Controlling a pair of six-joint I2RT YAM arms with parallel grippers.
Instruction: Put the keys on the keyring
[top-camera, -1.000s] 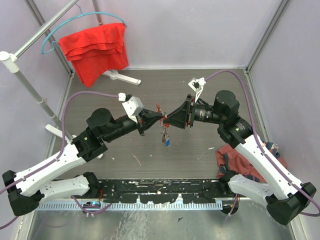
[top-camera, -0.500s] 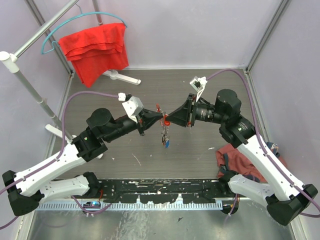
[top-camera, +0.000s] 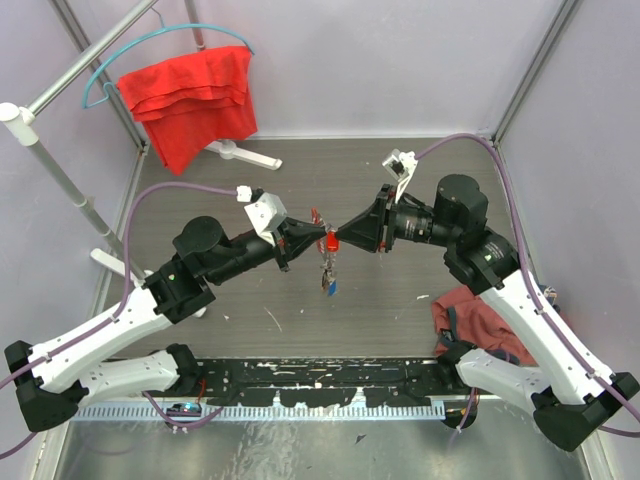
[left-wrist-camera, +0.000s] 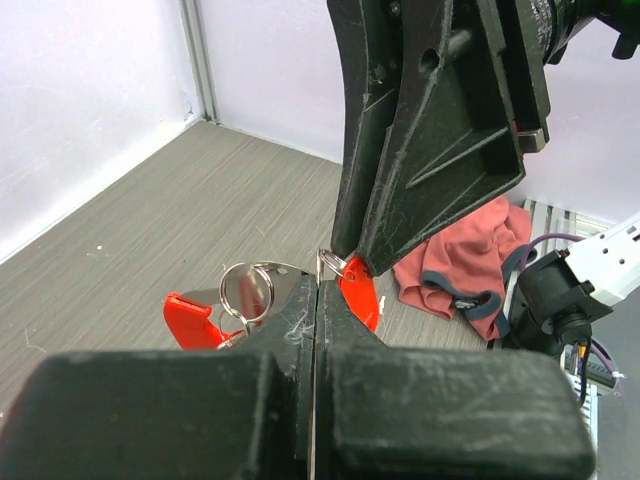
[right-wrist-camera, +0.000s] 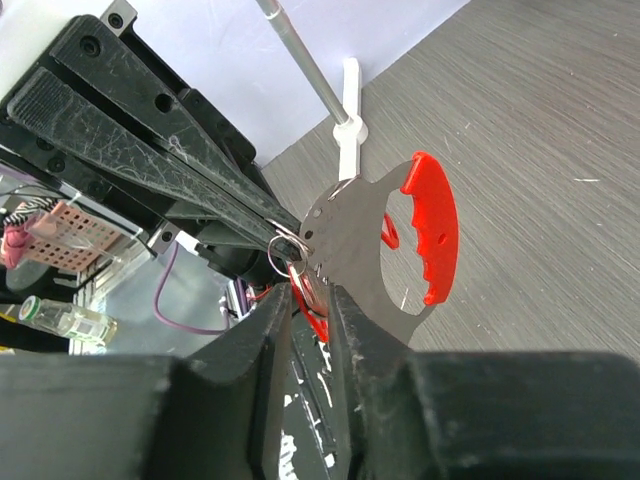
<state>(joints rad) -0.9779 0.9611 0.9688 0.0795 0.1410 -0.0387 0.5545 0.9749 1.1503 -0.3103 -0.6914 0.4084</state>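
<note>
Two grippers: left gripper (top-camera: 321, 239) and right gripper (top-camera: 338, 243) meet tip to tip above the middle of the table (top-camera: 300, 180).
Left gripper: jaws pressed tight together, pinching the edge of a flat silver plate (right-wrist-camera: 345, 235) that has a round hole and a red grip.
Right gripper: jaws narrow, slightly open around a red key head (left-wrist-camera: 362, 298).
Small wire ring (right-wrist-camera: 285, 246): sits where both sets of fingertips meet, at the plate's edge.
Keys (top-camera: 327, 272): the bunch hangs in the air just below the meeting tips, blue tag lowest, off the table.
Far left: red cloth (top-camera: 190, 100) draped on a hanger.
Near right: dusky pink cloth (top-camera: 475, 315) lying beside the right arm.
</note>
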